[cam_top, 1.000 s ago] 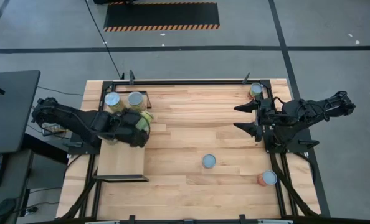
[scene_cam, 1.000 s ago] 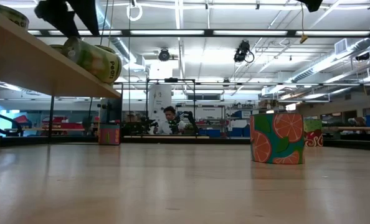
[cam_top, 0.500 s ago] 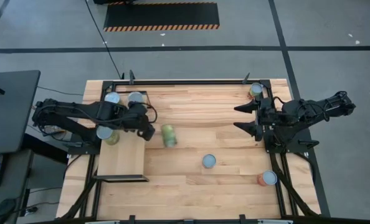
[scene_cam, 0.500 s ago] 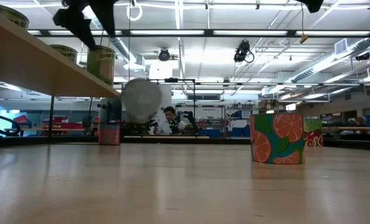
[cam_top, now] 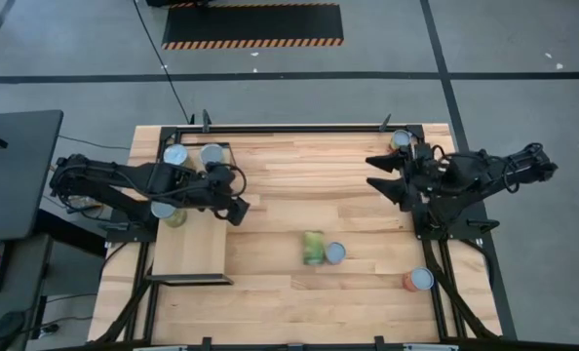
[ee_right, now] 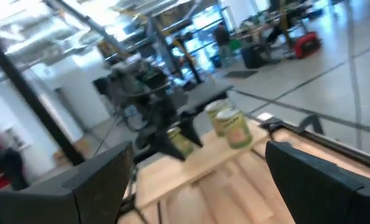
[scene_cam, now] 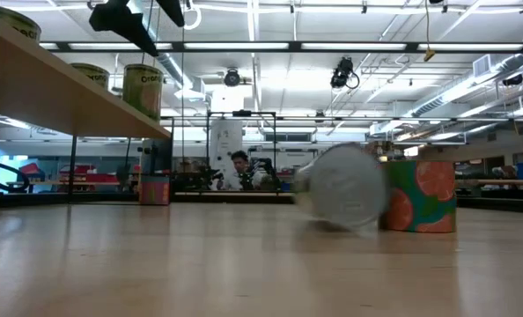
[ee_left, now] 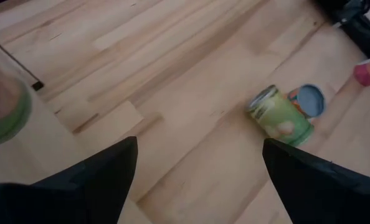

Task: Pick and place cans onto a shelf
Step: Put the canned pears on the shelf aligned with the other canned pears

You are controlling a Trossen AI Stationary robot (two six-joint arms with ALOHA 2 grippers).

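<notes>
My left gripper [cam_top: 238,200] hangs open and empty above the right edge of the shelf [cam_top: 187,249], a pale board in a black frame; it also shows in the low view [scene_cam: 143,22]. Three cans stand on the shelf [cam_top: 175,155] [cam_top: 212,153] [cam_top: 165,209]. A green can [cam_top: 313,248] lies on its side on the table, blurred, against a blue-topped can [cam_top: 334,253]; the left wrist view shows the green can [ee_left: 279,116] too. My right gripper [cam_top: 379,177] is open and empty at the table's right side, near a can [cam_top: 399,139] at the far right corner.
An orange-red can [cam_top: 418,281] stands near the table's right edge at the front. In the low view the rolling can [scene_cam: 341,187] is in front of a can with an orange-slice pattern [scene_cam: 424,195]. Bare tabletop lies between the shelf and the cans.
The green can has left my left gripper at the shelf's right edge, dropped to the table and rolled on its side toward the right and near edges, up to the blue-topped can. My left gripper has moved a little right and up. My right gripper has shifted slightly toward the far edge.
</notes>
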